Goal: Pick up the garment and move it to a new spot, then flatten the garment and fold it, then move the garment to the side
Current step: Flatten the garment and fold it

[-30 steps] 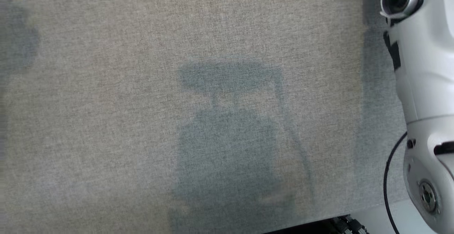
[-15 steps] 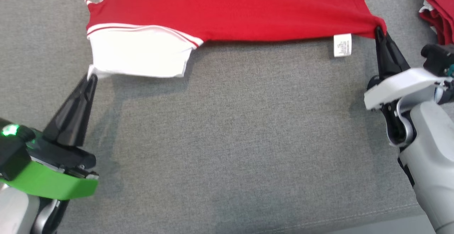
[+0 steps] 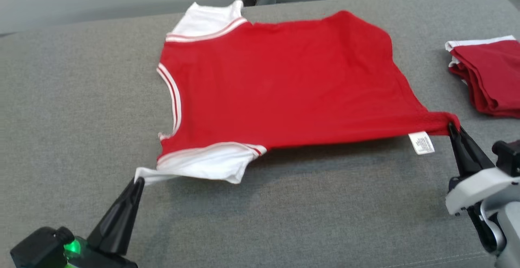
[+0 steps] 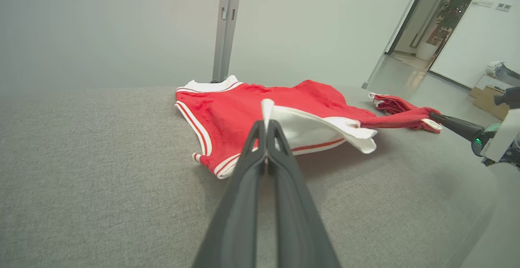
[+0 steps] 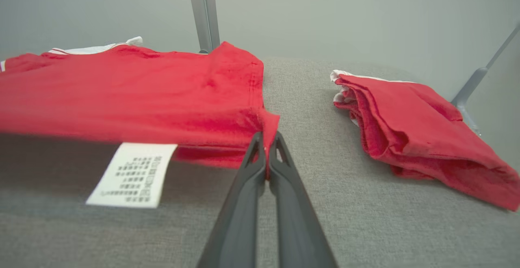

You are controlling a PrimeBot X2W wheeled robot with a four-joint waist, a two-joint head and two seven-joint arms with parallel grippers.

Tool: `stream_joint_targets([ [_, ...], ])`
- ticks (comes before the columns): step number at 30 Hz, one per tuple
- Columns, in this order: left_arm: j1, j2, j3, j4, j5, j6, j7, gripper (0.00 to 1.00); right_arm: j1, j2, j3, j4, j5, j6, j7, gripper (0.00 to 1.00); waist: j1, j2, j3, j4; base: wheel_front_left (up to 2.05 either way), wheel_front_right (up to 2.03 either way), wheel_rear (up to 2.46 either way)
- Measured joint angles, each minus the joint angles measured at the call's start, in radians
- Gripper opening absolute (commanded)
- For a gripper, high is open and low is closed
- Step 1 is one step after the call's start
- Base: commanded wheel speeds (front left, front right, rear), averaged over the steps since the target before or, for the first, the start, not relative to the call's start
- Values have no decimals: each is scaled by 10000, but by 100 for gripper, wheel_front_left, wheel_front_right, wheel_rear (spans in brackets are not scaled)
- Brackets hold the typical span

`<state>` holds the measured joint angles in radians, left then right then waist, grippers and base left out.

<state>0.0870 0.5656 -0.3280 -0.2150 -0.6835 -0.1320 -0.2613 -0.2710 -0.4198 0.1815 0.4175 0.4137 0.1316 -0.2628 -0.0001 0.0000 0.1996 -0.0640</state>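
Spreading seems to be the step in hand: the garment point(image 3: 284, 81), a red top with white sleeves and striped trim, lies across the middle of the grey surface point(image 3: 61, 97). Its far part rests there, while its near edge is raised and drawn taut. The left jaws are pressed fully together on the tip of the near white sleeve point(image 3: 203, 164). The right jaws are likewise closed tight on the red hem corner point(image 3: 440, 119), just beside the white care label point(image 3: 421, 143). The next move probably calls for lowering both corners evenly under tension, so the cloth lands without creases. A folded red pile point(image 3: 487, 77) lies apart at the right.
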Motion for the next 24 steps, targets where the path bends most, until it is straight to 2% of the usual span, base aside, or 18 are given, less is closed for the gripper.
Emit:
stream_joint_targets([
  [3,751,249,-142,-654,-232,0,0,0,808,-198,-330,-332,-33,0,0,0,-1,0,-391,36,0,0,0],
  [9,1679,1202,-895,-1457,-917,0,0,0,1894,-430,-606,-1091,-21,0,0,0,0,0,-751,77,0,0,0],
  [15,1120,1181,-909,-936,-1060,0,-2,0,1890,-320,-485,-1018,90,0,460,0,0,0,-629,-2,0,0,0],
  [24,-1154,780,-1703,874,-1076,0,-12,0,411,96,-301,-276,-31,0,1580,0,0,0,-208,-50,0,0,0],
])
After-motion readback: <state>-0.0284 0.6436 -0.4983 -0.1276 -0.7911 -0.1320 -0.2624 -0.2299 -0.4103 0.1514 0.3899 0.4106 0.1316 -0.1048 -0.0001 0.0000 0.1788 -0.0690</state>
